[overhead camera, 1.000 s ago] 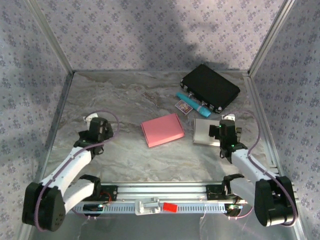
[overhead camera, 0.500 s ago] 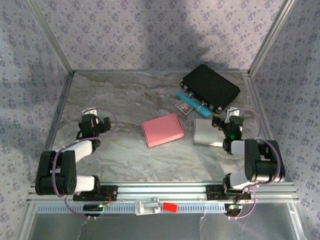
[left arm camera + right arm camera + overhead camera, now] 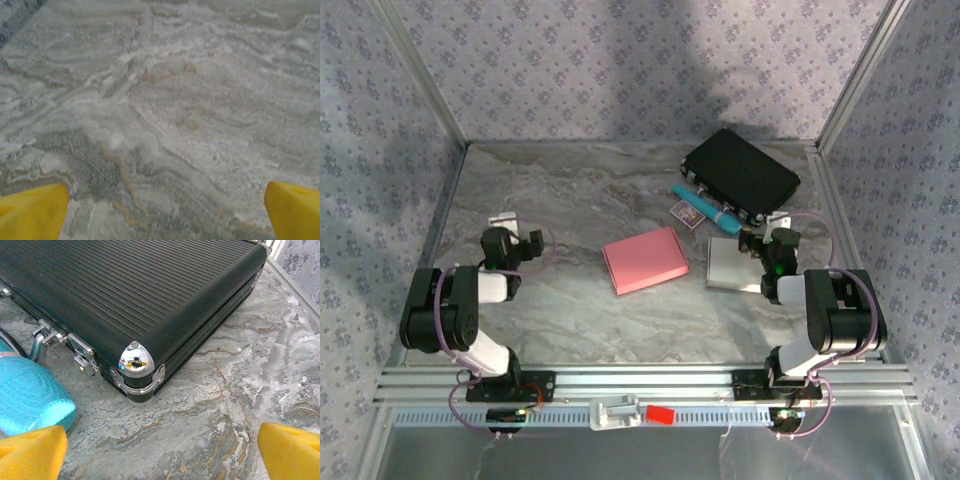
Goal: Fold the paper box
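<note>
Your arms sit folded low; left fingers (image 3: pixel 30 210) and right fingers (image 3: pixel 290 450) are wide open, empty. Ahead of the right ones, the black case (image 3: pixel 125 290) is cut off.

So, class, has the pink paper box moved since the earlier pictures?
No. The pink box lies in the same spot as before, with the same gap to the silver sheet beside it and to the black case beyond.

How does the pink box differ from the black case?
The flat pink paper box is smaller and thinner than the black ribbed hard case. The pink box lies in the middle; the black case sits far right. The case has metal corners and latches; the box is plain. Both are rectangular and lie flat.
</note>
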